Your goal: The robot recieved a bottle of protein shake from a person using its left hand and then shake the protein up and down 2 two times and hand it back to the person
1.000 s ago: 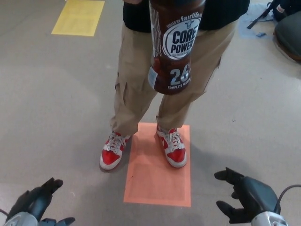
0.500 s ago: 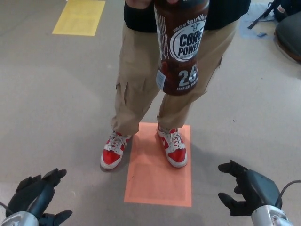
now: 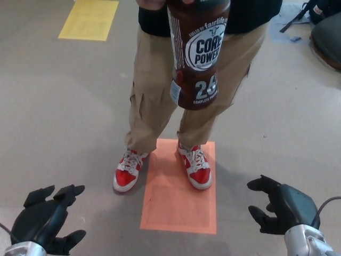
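Orange floor patch [image 3: 178,200] beneath sneakers [image 3: 196,167]

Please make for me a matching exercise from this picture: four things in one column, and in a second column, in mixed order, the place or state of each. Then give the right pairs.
Things:
1. bottle
2. left hand
3. orange floor mark
4. yellow floor mark

Places or states:
A. far away on the floor, top left of the picture
B. held up by the person, brown, at top centre
C. open and empty, bottom left corner
D. under the person's red and white shoes

Pairs: 1-B, 2-C, 3-D, 4-A
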